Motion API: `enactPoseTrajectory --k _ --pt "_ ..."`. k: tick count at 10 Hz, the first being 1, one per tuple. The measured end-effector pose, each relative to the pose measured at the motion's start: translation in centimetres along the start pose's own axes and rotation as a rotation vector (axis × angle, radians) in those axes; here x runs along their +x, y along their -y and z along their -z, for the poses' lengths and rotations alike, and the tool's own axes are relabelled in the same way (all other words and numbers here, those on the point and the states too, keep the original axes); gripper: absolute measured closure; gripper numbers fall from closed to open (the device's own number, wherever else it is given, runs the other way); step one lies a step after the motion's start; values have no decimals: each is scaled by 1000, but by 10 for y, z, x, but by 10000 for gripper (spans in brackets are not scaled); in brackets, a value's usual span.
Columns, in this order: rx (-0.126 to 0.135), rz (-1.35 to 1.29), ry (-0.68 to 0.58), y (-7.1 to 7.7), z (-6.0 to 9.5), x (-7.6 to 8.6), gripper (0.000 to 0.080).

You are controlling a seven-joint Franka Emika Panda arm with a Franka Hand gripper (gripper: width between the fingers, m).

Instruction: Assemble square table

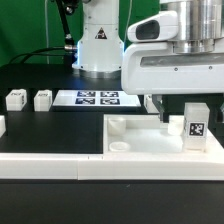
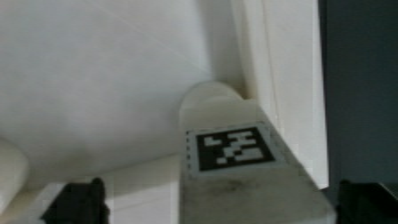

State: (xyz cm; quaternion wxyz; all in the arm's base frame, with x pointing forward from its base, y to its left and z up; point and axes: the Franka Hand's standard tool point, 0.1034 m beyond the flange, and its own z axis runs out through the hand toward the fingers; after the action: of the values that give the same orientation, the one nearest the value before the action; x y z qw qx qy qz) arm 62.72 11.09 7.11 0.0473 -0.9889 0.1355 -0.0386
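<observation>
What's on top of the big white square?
A white leg post with a tag stands upright on the square table slab, by the open gripper. Whether its foot sits in a corner hole is hidden.

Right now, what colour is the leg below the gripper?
White leg, black-and-white tag; clearest in the wrist view.

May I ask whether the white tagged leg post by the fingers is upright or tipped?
Upright: the white tagged leg post stands on its end.

Bright even light, whites blown out, soft shadows, wrist view blurred
</observation>
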Motion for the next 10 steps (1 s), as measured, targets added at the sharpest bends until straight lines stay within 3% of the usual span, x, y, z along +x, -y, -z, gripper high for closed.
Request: enactPoseTrajectory --k 2,3,6,10 --pt "0 -11 0 0 0 0 417" --pt "2 -124 1 0 0 0 512" --pt "0 -401 1 1 -1 -1 512" --pt "-42 -1068 65 2 0 2 511"
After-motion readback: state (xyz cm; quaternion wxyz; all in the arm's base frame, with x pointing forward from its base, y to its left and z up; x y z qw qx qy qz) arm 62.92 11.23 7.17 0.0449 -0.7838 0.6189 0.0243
